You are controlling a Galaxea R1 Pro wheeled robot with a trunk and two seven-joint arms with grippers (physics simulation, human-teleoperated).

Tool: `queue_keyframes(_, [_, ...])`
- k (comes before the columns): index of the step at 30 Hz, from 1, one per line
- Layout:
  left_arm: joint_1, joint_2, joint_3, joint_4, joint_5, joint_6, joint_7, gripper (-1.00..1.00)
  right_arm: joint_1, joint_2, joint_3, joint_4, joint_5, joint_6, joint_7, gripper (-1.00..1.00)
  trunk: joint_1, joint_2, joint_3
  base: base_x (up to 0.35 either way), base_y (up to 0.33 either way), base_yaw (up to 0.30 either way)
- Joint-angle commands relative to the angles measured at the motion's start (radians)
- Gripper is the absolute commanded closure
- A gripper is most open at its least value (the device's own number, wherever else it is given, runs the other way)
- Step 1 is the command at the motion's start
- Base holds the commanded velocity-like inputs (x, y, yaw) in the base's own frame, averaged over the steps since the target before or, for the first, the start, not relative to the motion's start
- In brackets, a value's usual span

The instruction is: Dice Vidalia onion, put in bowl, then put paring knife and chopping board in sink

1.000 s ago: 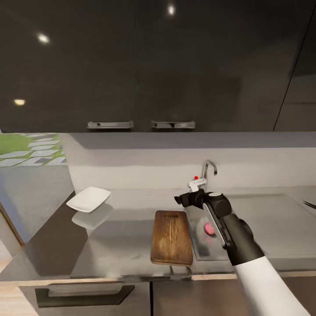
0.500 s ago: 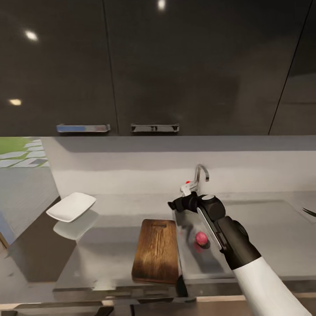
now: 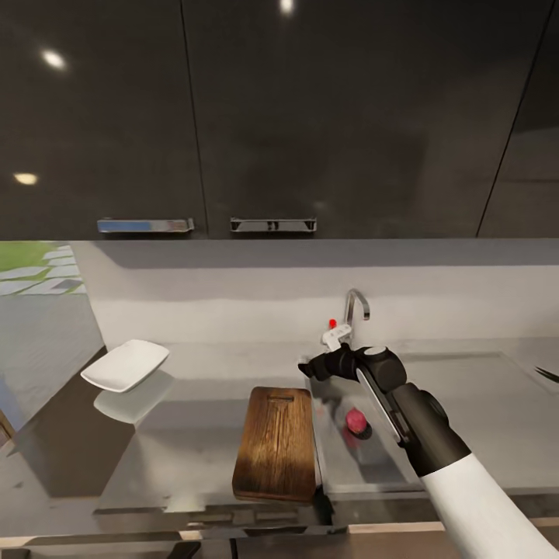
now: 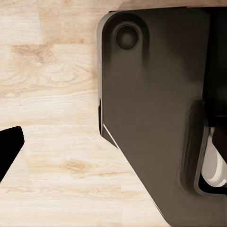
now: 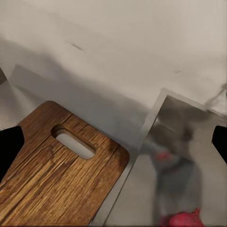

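The pinkish-red Vidalia onion (image 3: 356, 420) lies in the steel sink (image 3: 365, 466), near its left wall. My right gripper (image 3: 307, 368) hovers open over the sink's back left corner, above and left of the onion, holding nothing. In the right wrist view the onion (image 5: 185, 220) is low in the basin, beside the chopping board (image 5: 56, 170). The brown chopping board (image 3: 276, 442) lies on the countertop (image 3: 194, 435) just left of the sink. The white bowl (image 3: 126, 364) sits further left. A dark blade tip of the paring knife (image 3: 546, 374) shows at the right edge. One fingertip (image 4: 9, 146) of my left gripper hangs over wooden floor.
The curved chrome faucet (image 3: 353, 305) with its red dot stands behind the sink, close to my right wrist. Dark glossy wall cabinets (image 3: 272, 116) hang above the counter. The drainboard (image 3: 473, 388) stretches to the right of the basin. A dark part of my base (image 4: 151, 118) is near the left wrist.
The head view shifted at first, sliding everything left and bringing the counter closer. Over the last half second my right gripper sank slightly over the sink; the onion stayed put.
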Motion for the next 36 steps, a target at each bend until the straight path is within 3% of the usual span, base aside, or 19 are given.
queue_keyframes(1, [0.0,0.0,0.0,0.002,0.001,-0.006,0.0,-1.0,-0.001,-0.001,0.001,0.0,0.0,0.004,0.002,-1.0,0.0,-0.001,-0.002,0.0,0.0,0.0])
queue_keyframes(24, [0.0,-0.002,0.0,0.002,0.001,-0.006,0.0,-1.0,-0.001,-0.001,0.005,0.001,0.0,0.004,0.007,-1.0,0.0,-0.001,-0.039,0.0,0.0,0.0])
queue_keyframes(36, [0.0,-0.002,0.001,0.002,0.001,-0.006,0.0,-1.0,-0.001,-0.002,0.011,0.001,0.0,0.002,0.007,-1.0,0.0,-0.001,-0.041,0.0,0.0,0.0])
